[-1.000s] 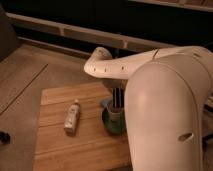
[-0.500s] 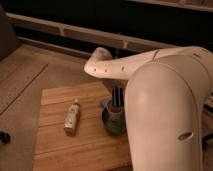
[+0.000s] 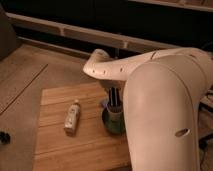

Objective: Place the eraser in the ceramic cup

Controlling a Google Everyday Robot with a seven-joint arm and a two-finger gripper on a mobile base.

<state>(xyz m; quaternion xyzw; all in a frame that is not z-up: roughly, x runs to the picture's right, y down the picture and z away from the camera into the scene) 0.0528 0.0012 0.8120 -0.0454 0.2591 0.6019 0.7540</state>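
My arm [image 3: 165,95] fills the right side of the view, a big white shell that bends at the elbow and runs left across the wooden board [image 3: 60,145] before turning down. My gripper [image 3: 115,102] hangs at the end of it, its dark fingers pointing down at a tilt over the right part of the board. It sits directly above the green bowl [image 3: 111,125], and the tips reach to the pale cup [image 3: 116,113] that stands in the bowl, near the bowl's far side. From here I cannot tell how wide my gripper stands, nor whether anything is caught in it: the dark fingers run together into one shadowy bundle where they meet the cup's rim. I cannot make out the eraser anywhere; if it is at my fingertips or down in the cup, it is hidden there. Only the left edge of the bowl shows, since my own forearm covers its right side. Well to the left, apart from the bowl, a small yellowish bottle [image 3: 72,117] lies on its side on the board, its cap pointing toward the far edge. The board rests on a tan floor [image 3: 25,75], and a dark wall [image 3: 100,15] runs behind.
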